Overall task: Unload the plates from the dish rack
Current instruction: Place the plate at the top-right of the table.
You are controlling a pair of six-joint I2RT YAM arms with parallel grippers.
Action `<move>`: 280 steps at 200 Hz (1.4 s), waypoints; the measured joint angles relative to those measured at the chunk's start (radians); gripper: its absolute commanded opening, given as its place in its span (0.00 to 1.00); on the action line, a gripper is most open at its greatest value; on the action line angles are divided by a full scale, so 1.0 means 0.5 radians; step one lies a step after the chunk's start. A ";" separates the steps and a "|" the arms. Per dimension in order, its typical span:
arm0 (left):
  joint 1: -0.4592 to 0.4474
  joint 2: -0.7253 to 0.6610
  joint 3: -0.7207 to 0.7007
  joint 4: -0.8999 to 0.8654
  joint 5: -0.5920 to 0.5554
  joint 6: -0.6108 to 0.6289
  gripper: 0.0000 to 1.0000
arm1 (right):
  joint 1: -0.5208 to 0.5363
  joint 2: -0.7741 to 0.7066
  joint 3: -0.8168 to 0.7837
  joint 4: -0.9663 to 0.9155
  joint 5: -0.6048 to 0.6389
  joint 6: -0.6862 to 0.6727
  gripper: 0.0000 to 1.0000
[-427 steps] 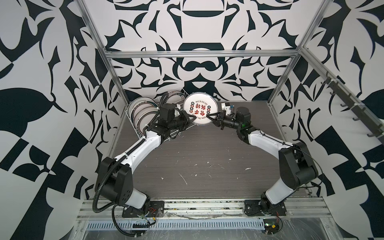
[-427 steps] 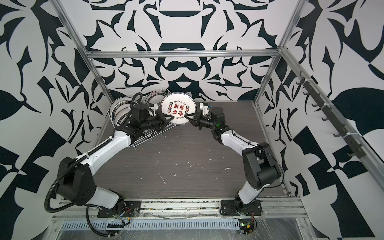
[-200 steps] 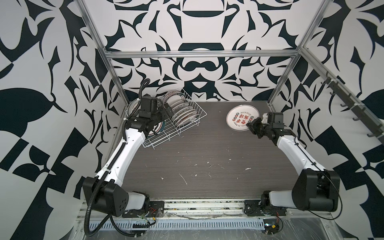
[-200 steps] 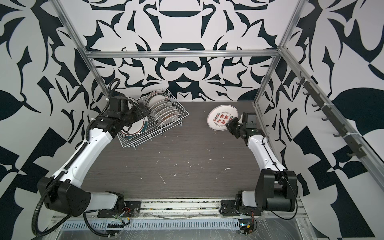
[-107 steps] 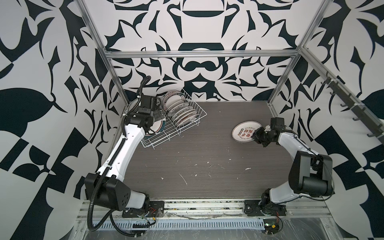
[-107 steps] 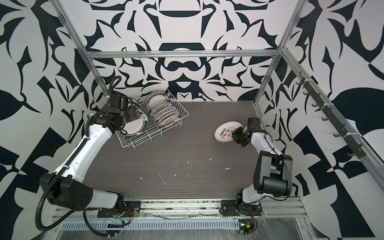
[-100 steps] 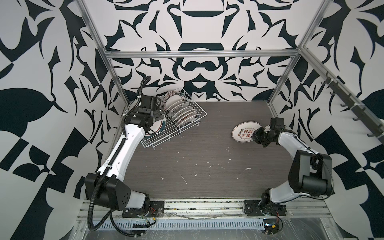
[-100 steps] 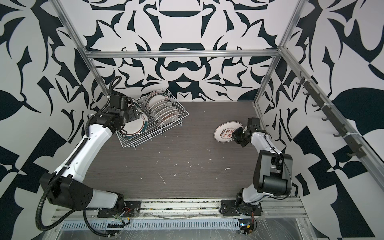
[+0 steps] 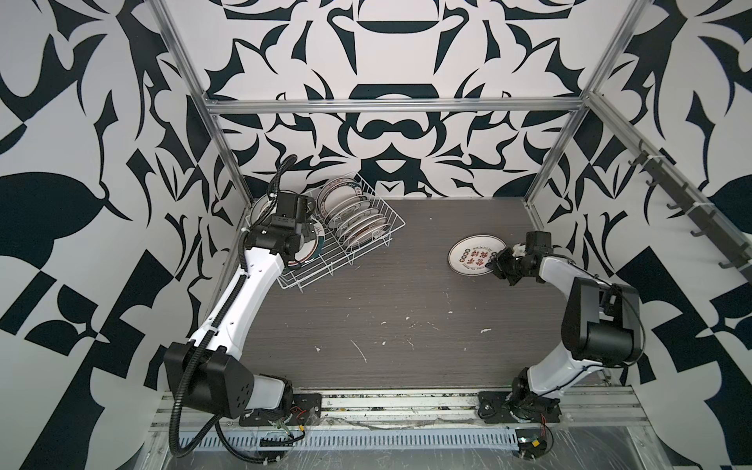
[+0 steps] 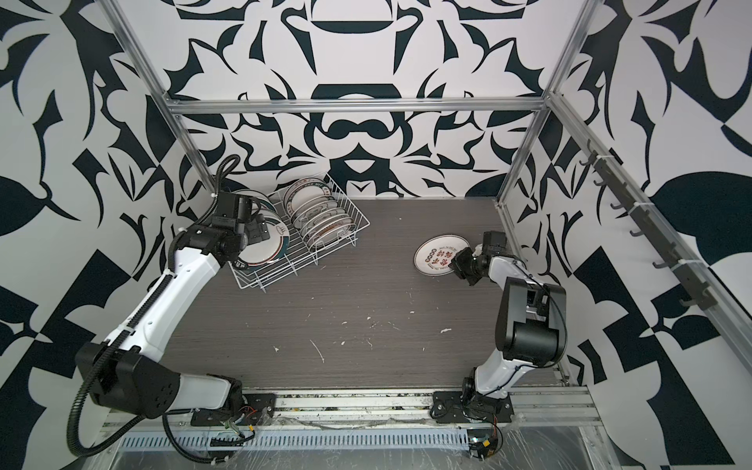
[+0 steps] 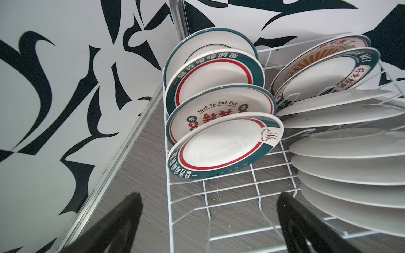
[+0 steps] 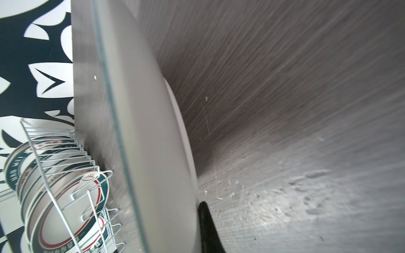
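The dish rack [image 9: 325, 270] — white wire, rectangular, with raised sides — stands on the grey wood-grain table [image 9: 386, 325]. Its two rows of glossy round plates [image 9: 354, 221] lean on upright prongs, several of them teal-rimmed with red bands. The left gripper [image 11: 208, 221] hovers over the rack's open grid beside one row, black fingers spread wide and holding nothing. Well apart from the rack, the right gripper [image 9: 497, 263] is clamped on the rim of a white plate [image 9: 472, 255] printed with red characters — low over the table and nearly flat; whether it touches I cannot tell.
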 measured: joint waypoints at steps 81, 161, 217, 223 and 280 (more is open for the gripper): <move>0.000 0.066 0.010 -0.031 0.014 -0.007 0.99 | -0.001 0.249 0.027 0.034 -0.002 0.057 0.50; 0.000 0.066 -0.006 -0.005 0.134 0.037 0.99 | 0.050 0.293 0.195 -0.082 0.133 0.037 0.78; 0.003 0.079 -0.006 -0.007 0.170 0.111 0.99 | 0.071 0.163 0.208 -0.407 0.520 -0.059 0.98; 0.004 0.089 -0.005 -0.008 0.170 0.129 0.99 | 0.070 0.132 0.202 -0.452 0.561 -0.074 0.98; 0.047 0.425 0.259 -0.172 0.187 0.389 0.99 | 0.066 -0.277 0.186 -0.716 0.767 -0.289 0.99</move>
